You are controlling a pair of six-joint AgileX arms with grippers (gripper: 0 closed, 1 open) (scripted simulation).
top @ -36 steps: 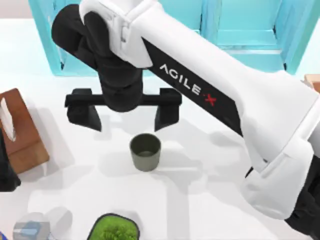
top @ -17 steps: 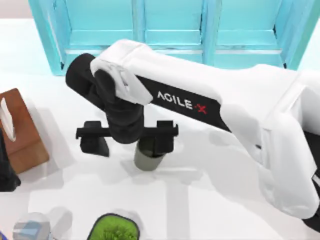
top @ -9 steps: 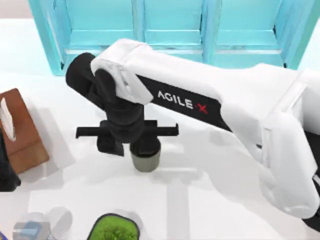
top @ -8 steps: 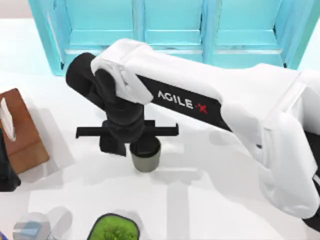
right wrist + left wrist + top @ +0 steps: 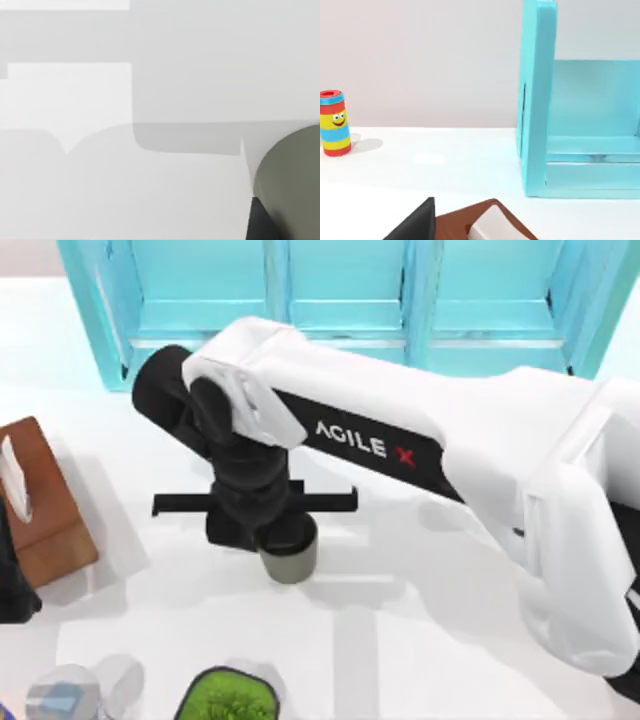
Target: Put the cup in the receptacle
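White table [image 5: 420, 640] — cup [image 5: 291, 562], plant pot [image 5: 228, 698], brown box [image 5: 45, 510].

Brown box [image 5: 40, 502]: on the table [image 5: 420, 660] at the top view's left edge, a white sheet poking from its top (perhaps tissues).
Potted plant [image 5: 230, 698]: green leaves in a black pot, at the near edge.
Clear container [image 5: 62, 695]: glassy, blue inside, near-left corner.
Striped can [image 5: 334, 122]: upright, red, yellow and blue bands, smiling face, well apart from the rest.

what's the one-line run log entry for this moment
right end effector: closed on cup rim | cup: upright on table | receptacle: behind, not reached | left arm: parked
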